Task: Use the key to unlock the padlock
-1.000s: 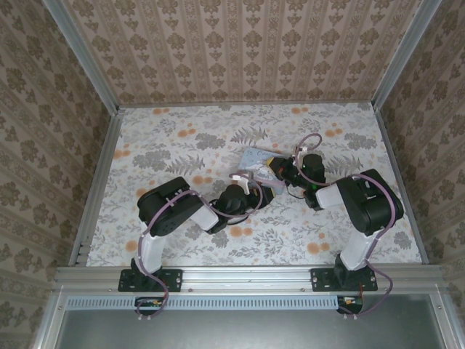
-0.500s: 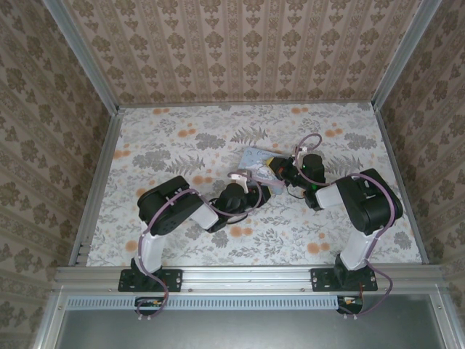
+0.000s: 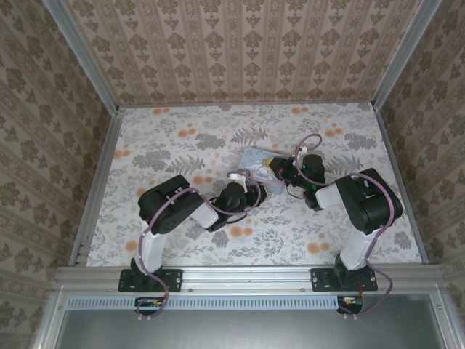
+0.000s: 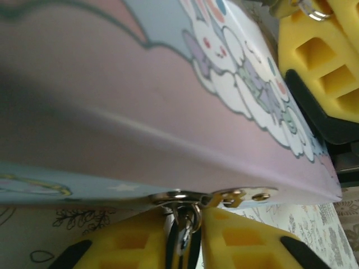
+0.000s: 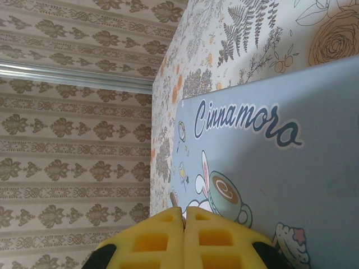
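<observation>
1. The left gripper [image 4: 184, 228] is drawing its yellow pads together. They were standing noticeably wider a second ago. In the left wrist view they are now pressing on both sides of the padlock [image 4: 179, 245].
2. The padlock is hanging by its shackle from the hasp [image 4: 224, 197] on the lower edge of the tin [image 4: 140, 112], right between those pads.
3. This is looking like the steadying step. With the lock body being pinned, a key should be able to go in without the lock swinging away.
4. From above, the left arm is sitting slightly further back and left than a second ago, with its wrist low over the counter [image 3: 167, 145].
5. The right gripper [image 5: 184, 216] is keeping its pads pressed tight together, as before, and is hovering over the tin's printed lid.
6. I cannot tell whether the key is pinched between those pads. A small metal loop [image 4: 309, 10] is glinting beside the right gripper's finger in the left wrist view and may belong to it.
7. The tin itself is getting in the way. Its overhanging edge and the hasp are crowding the lock, and the left pads are covering much of the body, so the keyhole is not showing.
</observation>
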You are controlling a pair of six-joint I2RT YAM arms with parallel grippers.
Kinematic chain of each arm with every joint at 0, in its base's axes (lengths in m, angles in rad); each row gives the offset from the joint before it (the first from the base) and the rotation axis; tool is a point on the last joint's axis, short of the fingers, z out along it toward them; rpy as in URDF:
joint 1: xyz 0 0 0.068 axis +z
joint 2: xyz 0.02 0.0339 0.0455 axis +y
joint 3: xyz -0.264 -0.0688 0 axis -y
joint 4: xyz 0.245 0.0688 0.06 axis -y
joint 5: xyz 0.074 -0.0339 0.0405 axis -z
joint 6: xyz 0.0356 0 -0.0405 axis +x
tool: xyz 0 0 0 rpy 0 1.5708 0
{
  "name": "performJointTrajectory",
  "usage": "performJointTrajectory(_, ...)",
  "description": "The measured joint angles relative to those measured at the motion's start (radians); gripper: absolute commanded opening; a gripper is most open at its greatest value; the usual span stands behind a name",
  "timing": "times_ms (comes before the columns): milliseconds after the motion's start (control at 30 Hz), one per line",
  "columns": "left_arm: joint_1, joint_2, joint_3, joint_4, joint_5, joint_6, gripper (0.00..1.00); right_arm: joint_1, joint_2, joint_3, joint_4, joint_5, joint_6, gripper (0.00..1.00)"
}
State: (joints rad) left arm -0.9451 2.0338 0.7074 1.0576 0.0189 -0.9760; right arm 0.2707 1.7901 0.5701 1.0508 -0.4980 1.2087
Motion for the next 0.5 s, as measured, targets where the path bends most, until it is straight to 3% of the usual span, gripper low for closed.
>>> performJointTrajectory(200,0.011,0.0,0.0,-0.001,0.019,-0.003,0.0,-0.005,0.0,0.0,0.0,-0.005,0.0,0.0)
performJointTrajectory(333,0.034,0.0,0.0,0.003,0.063,-0.026,0.0,-0.018,-0.015,0.0,-0.024,-0.019,0.0,0.0)
performJointTrajectory(500,0.076,-0.001,-0.001,0.003,0.083,-0.058,0.0,-0.026,-0.141,-0.008,-0.182,-0.044,-0.014,0.0)
